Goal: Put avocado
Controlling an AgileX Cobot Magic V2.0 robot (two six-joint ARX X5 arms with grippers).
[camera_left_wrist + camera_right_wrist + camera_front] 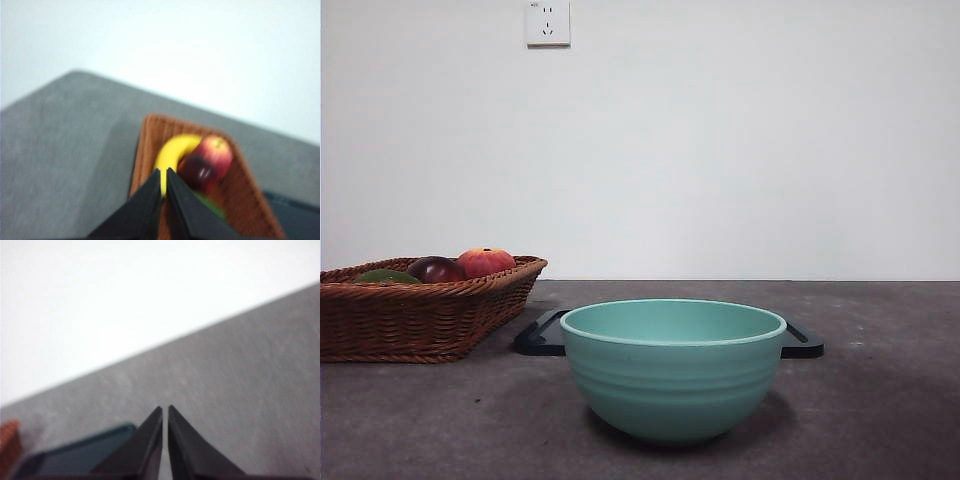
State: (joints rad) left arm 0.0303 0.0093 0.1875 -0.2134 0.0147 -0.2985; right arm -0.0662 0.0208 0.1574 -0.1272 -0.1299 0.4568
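The avocado (pixel 386 276) lies in the brown wicker basket (pixel 410 320) at the left; only its dark green top shows above the rim. In the left wrist view a sliver of the avocado (pixel 210 206) peeks out beside my left gripper (pixel 164 172), which hangs shut high above the basket (pixel 145 150). My right gripper (pixel 165 410) is shut and empty over bare table. Neither gripper shows in the front view.
A maroon fruit (pixel 436 268), a red-orange fruit (pixel 485 261) and a banana (pixel 172 152) share the basket. A mint-green bowl (pixel 673 368) stands front and centre on the grey table, with a black tray (pixel 542 335) behind it.
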